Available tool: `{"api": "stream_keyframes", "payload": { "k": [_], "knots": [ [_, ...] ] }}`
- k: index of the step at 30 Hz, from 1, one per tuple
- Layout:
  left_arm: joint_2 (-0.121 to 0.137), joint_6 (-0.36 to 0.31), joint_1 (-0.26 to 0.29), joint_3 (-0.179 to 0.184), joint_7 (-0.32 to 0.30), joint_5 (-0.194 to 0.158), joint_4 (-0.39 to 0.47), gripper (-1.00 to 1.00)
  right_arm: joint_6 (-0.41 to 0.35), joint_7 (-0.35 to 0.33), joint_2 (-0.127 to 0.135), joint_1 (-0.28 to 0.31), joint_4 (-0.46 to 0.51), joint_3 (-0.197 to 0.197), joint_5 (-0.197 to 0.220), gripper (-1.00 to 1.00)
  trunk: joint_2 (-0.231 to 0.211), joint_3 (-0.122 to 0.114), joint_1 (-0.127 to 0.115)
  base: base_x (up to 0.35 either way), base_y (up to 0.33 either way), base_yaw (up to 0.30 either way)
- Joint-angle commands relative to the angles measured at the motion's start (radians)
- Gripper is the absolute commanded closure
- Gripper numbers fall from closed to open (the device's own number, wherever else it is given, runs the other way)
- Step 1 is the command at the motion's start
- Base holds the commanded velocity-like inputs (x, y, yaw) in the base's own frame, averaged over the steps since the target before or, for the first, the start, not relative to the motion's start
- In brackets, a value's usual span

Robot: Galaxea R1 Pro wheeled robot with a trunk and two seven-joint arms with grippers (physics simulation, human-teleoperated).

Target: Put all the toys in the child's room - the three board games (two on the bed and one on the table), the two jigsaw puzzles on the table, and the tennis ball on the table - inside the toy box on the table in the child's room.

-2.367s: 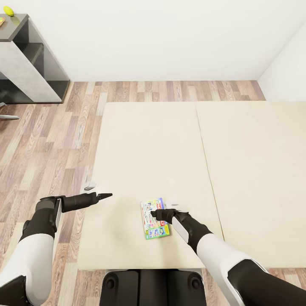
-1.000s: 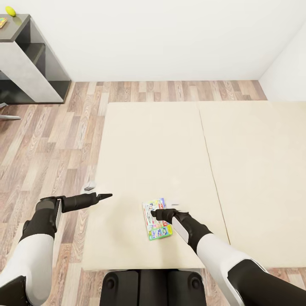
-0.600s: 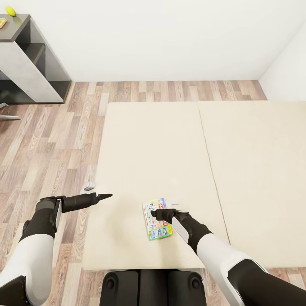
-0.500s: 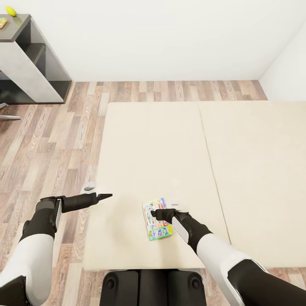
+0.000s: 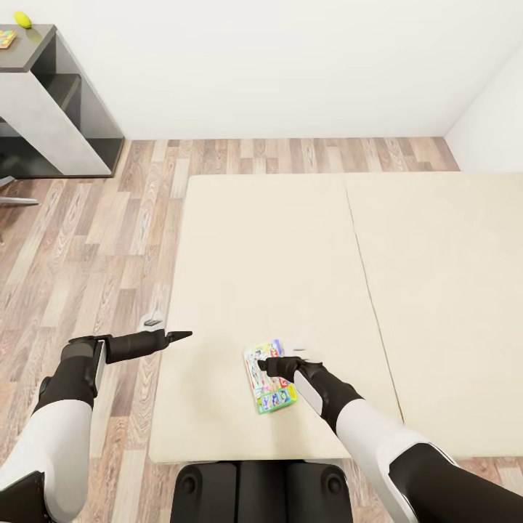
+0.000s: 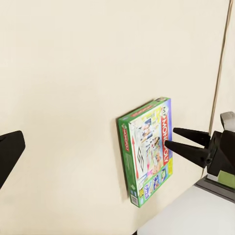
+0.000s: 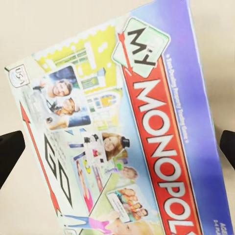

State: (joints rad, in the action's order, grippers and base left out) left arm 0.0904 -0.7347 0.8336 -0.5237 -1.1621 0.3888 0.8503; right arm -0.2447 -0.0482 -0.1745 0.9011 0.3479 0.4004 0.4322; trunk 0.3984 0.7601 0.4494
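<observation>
- The right pincer hangs right over the Monopoly board game, which lies flat on the beige mattress of the bed close to the near edge.
- From the right wrist, the lid shows up close: a red "MONOPOLY" banner, a "My" badge, photo panels of people, blue along one side.
- That pincer stands open: in the right wrist view its two dark fingertips sit at opposite edges, with the box spanning the gap between them.
- The left wrist view catches the same scene side-on: green box on the mattress, two pointed black tips of the right pincer spread above its lid.
- Whether those tips touch the lid, I cannot tell.
- The left pincer is held out over the left edge of the bed, well apart from the box; its tips line up as a single point in the head view, but the left wrist view shows it open and empty.
- Far off at the upper left stands the table, dark grey top, with the yellow tennis ball on it.
- Just beside the ball, a multicoloured corner of a flat box pokes in at the picture's edge; too little shows to name it.
- Wood-plank floor runs between table and bed, white wall behind.
</observation>
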Motion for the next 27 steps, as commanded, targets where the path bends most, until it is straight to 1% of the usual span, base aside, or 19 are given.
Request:
{"api": "stream_keyframes", "payload": {
  "k": [1,13,18,24,27],
  "knots": [
    [-0.001,-0.008,0.001,-0.004,-0.010,0.010,0.001,-1.00,-0.004,-0.001,0.000,0.001,0.000,0.002,0.000,-1.00,0.002,0.001,0.001,0.000,0.003,0.000],
    [-0.001,-0.008,0.001,-0.004,-0.010,0.010,0.001,-1.00,-0.004,-0.001,0.000,0.000,0.000,0.002,0.000,-1.00,0.002,0.001,0.001,0.000,0.008,0.000],
    [-0.001,-0.008,0.001,-0.004,-0.010,0.010,0.001,-1.00,-0.004,-0.001,0.000,0.000,0.000,0.002,0.000,-1.00,0.002,0.001,0.001,0.000,0.110,0.000],
    [0.000,-0.008,0.001,-0.004,-0.010,0.010,0.001,-1.00,-0.004,-0.001,0.000,0.000,0.000,0.002,0.000,-1.00,0.002,0.001,0.001,0.000,0.177,0.000],
    [-0.001,-0.008,0.001,-0.004,-0.010,0.010,0.001,-1.00,-0.004,-0.001,0.000,0.001,0.000,0.002,0.000,-1.00,0.002,0.001,0.001,0.000,0.063,0.000]
  ]
}}
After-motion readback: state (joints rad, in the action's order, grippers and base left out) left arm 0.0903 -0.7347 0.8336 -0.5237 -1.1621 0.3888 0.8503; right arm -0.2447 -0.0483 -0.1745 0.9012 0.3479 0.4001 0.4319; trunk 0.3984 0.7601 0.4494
